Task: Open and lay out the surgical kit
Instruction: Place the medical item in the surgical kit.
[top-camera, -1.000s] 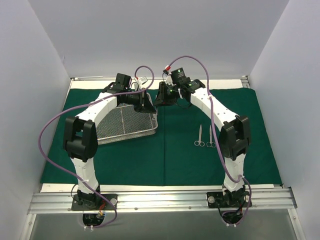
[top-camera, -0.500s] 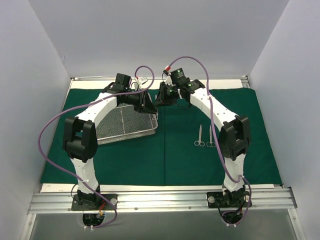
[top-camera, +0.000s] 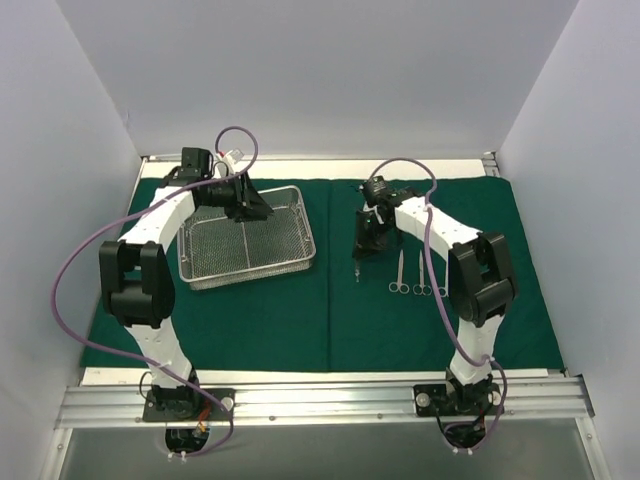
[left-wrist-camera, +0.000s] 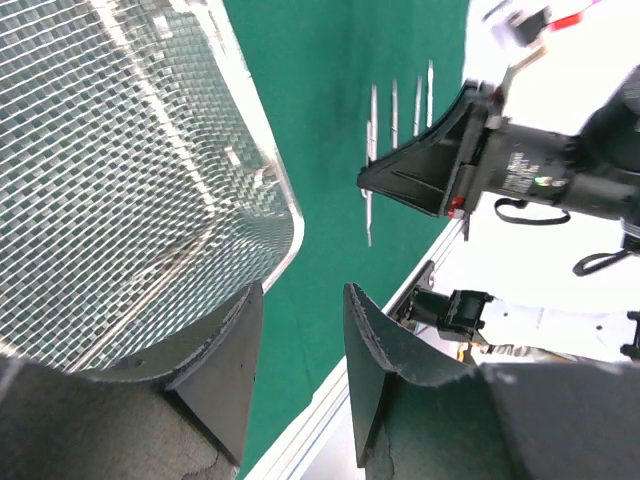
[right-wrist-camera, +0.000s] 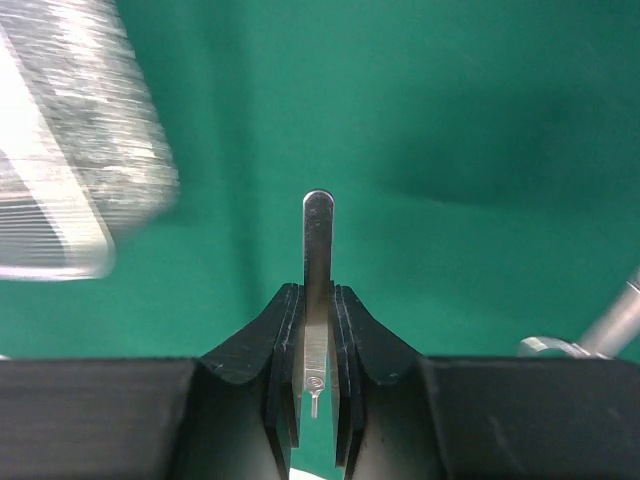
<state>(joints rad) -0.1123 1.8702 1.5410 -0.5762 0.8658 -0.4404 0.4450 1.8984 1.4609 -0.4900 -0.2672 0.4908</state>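
Clamping a steel instrument (right-wrist-camera: 317, 235) right of the tray (left-wrist-camera: 288, 205), right gripper (right-wrist-camera: 317, 300) leaves its lower end showing; left gripper (left-wrist-camera: 302, 300) gapes, empty.

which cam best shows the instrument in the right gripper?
Right wrist: the steel instrument sits centre frame, clamped in the right gripper. Top external shows only a thin sliver under the gripper; left wrist shows it small and distant.

Left end effector (left-wrist-camera: 302, 300) parted, right one (right-wrist-camera: 316, 295) clamped

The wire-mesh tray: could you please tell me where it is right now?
In the top view the tray lies on the left half of the green cloth, beneath the left claw.
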